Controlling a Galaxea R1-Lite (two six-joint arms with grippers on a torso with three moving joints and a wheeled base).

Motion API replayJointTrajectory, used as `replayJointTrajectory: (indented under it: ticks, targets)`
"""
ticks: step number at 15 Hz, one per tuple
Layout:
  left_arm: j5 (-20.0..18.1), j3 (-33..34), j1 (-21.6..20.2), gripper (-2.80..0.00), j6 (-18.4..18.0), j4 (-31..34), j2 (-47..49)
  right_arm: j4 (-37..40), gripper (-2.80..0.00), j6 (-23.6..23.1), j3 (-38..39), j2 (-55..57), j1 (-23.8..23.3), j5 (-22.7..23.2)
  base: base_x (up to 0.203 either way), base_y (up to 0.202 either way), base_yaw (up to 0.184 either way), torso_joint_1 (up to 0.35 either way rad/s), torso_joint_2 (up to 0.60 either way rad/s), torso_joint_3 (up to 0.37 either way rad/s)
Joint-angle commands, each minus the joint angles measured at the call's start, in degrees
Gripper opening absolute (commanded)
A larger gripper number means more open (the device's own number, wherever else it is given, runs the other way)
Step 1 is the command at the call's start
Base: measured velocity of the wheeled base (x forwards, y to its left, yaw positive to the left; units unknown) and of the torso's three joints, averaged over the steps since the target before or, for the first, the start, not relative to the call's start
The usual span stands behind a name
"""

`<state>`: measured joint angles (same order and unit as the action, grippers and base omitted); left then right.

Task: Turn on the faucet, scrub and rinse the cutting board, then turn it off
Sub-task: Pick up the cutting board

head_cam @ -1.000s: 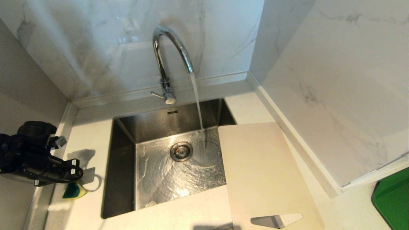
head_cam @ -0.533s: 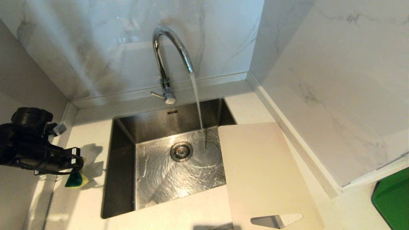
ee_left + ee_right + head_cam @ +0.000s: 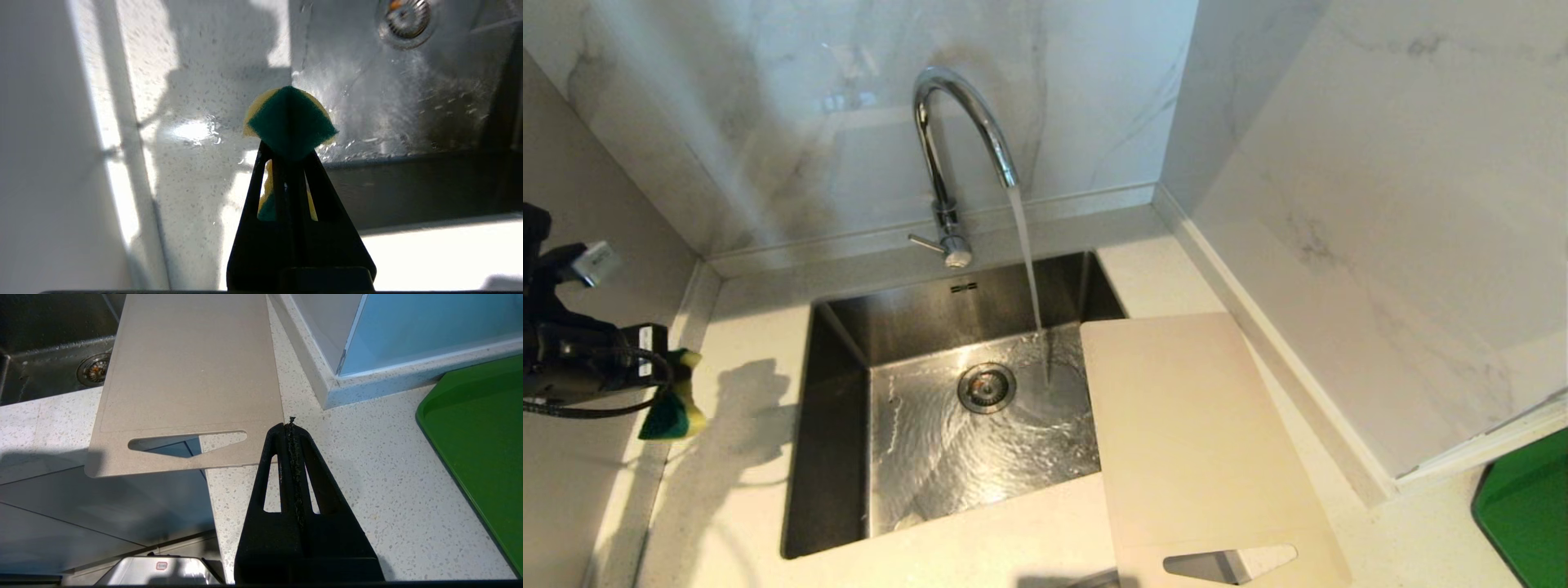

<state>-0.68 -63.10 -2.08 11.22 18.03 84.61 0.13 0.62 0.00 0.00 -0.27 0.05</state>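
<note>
Water streams from the chrome faucet (image 3: 947, 155) into the steel sink (image 3: 833, 457). The beige cutting board (image 3: 1192, 441) lies flat across the sink's right rim and the counter, handle cutout toward me; it also shows in the right wrist view (image 3: 192, 375). At the far left, my left gripper (image 3: 662, 384) is shut on a green and yellow sponge (image 3: 672, 408), held in the air above the counter left of the sink. The left wrist view shows the sponge (image 3: 290, 122) pinched at the tips of my left gripper (image 3: 288, 151). My right gripper (image 3: 290, 426) is shut and holds nothing, over the counter by the board's near right corner.
A green tray (image 3: 1527, 514) sits on the counter at the far right. Marble walls close in the back and the right of the sink, a plain grey one the left. The drain (image 3: 986, 387) lies in the wet basin. The board's handle end overhangs the counter's front edge.
My left gripper has lifted the sponge off the counter and drawn back to the left. The sponge now hangs in the air. Water keeps running; the board has not moved.
</note>
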Motion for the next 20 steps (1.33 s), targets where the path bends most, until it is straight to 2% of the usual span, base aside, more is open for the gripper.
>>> replayJointTrajectory:
  ticks: [1,5,10,13,20]
  targets:
    - [0.1,-0.8,0.0,-2.8,-1.3,1.0,-7.1,0.0,-2.8,0.0,0.0,0.0,0.0,0.0,0.0,0.0,0.0,0.0,0.0,0.0]
    - [0.3,-0.5,-1.3,-2.8,-5.1,1.5,-14.7,0.0,-2.8,0.0,0.0,0.0,0.0,0.0,0.0,0.0,0.0,0.0,0.0,0.0]
    - [0.1,3.1,-2.7,-2.8,-6.1,3.6,-23.0,0.0,-2.8,0.0,0.0,0.0,0.0,0.0,0.0,0.0,0.0,0.0,0.0,0.0]
    - [-0.3,8.4,-3.7,-2.8,-6.2,3.4,-28.4,0.0,-2.8,0.0,0.0,0.0,0.0,0.0,0.0,0.0,0.0,0.0,0.0,0.0]
    - [-0.7,25.4,-4.7,-2.8,-6.7,0.3,-40.5,0.0,-2.8,0.0,0.0,0.0,0.0,0.0,0.0,0.0,0.0,0.0,0.0,0.0]
